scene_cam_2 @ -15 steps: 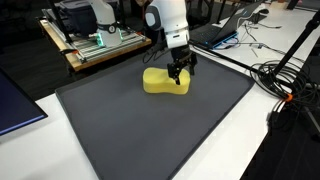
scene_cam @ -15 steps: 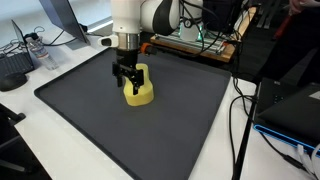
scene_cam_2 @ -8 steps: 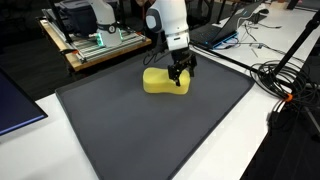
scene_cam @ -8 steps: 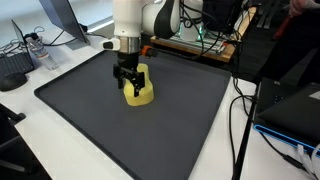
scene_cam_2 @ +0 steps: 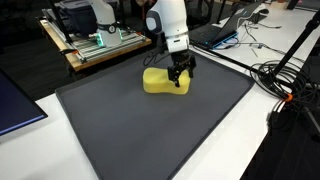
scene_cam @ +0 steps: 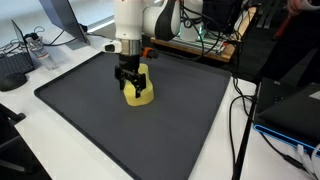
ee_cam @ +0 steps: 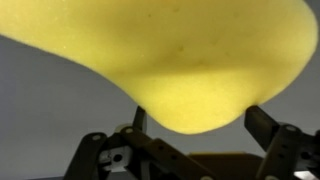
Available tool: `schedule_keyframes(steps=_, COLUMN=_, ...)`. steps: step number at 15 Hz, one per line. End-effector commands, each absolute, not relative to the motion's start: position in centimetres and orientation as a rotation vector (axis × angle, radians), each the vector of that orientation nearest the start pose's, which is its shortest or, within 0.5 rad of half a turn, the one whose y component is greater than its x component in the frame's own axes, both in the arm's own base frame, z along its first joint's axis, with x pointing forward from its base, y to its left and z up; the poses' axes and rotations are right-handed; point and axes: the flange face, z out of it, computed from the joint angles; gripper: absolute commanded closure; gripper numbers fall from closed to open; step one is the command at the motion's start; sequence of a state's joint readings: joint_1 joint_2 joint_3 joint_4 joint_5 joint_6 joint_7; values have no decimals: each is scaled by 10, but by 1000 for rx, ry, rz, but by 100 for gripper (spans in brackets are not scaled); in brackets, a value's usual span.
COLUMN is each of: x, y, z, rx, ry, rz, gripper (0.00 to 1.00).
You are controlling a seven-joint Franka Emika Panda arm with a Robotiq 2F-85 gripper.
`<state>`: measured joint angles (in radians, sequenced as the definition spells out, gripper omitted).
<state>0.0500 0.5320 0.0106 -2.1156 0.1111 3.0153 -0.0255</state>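
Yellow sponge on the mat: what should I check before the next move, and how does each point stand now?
1. Open pincer: ok.
2. End of the yellow sponge between the fingers: ok, the wrist view shows one finger on each side.
3. Fingers touching the sponge: cannot tell.
4. Sponge lying on the grey mat: ok.
5. Loose cables off the mat, apart from the sponge: ok.

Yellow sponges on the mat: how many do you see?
1. The yellow sponge lies on the dark mat, toward its far side, with the open gripper straddling one end. The arm might hide something small behind it.
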Motion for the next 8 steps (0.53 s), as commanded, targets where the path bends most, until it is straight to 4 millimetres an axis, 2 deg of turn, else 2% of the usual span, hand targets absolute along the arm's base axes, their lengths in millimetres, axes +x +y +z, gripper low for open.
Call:
schedule_keyframes(steps=1, x=608, y=30, z=190, rx=-3051, ry=41, rz=-555, gripper=26)
schedule_keyframes(steps=8, x=608, y=27, z=192, rx=-3054, ry=43, rz=-546, gripper=73)
